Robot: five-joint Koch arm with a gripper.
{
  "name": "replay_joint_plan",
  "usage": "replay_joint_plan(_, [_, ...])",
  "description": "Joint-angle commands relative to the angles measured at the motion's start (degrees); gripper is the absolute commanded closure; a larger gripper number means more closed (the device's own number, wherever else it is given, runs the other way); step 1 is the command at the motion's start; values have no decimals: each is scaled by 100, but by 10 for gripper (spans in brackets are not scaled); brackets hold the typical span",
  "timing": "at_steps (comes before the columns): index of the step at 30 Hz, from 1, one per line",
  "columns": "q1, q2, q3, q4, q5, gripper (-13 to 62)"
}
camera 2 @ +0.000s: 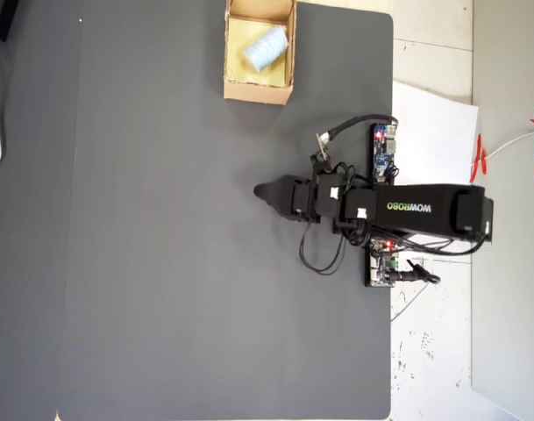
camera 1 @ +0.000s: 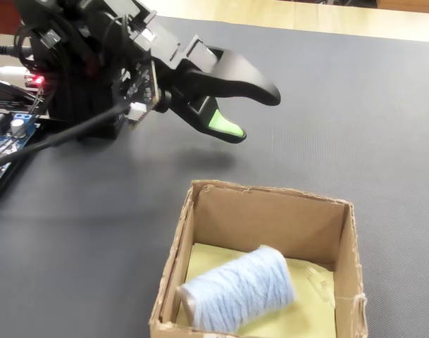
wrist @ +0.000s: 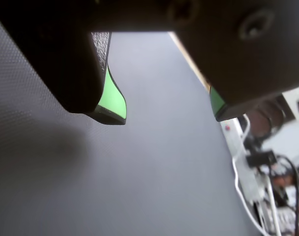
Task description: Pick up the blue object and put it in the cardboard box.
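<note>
The blue object (camera 1: 239,289), a pale blue-white textured roll, lies on its side inside the cardboard box (camera 1: 270,225) on the box's yellowish floor. Seen from overhead, the blue object (camera 2: 267,48) is in the cardboard box (camera 2: 258,90) at the mat's top edge. My gripper (camera 1: 256,115) hovers over the bare mat behind the box, apart from it, with nothing in it. In the wrist view the gripper (wrist: 166,113) is open, its green-padded fingertips (wrist: 112,103) wide apart with only grey mat between them.
A dark grey mat (camera 2: 161,263) covers the table. The arm's base (camera 2: 424,210), circuit boards (camera 2: 385,149) and loose cables sit at the mat's right edge in the overhead view, beside a white paper sheet (camera 2: 437,123). White cables (wrist: 240,187) lie at the wrist view's right.
</note>
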Motion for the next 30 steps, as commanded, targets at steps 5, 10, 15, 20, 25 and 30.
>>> replay_joint_plan(5, [-299,510,229,343,97,152])
replay_joint_plan(10, [-237,501,229,1213,97,152])
replay_joint_plan(15, [-44,492,229,1266,141,152])
replay_joint_plan(20, [-18,483,229,1345,105,153])
replay_joint_plan(25, [-18,483,229,1345,105,153])
replay_joint_plan(30, [-18,483,229,1345,97,153])
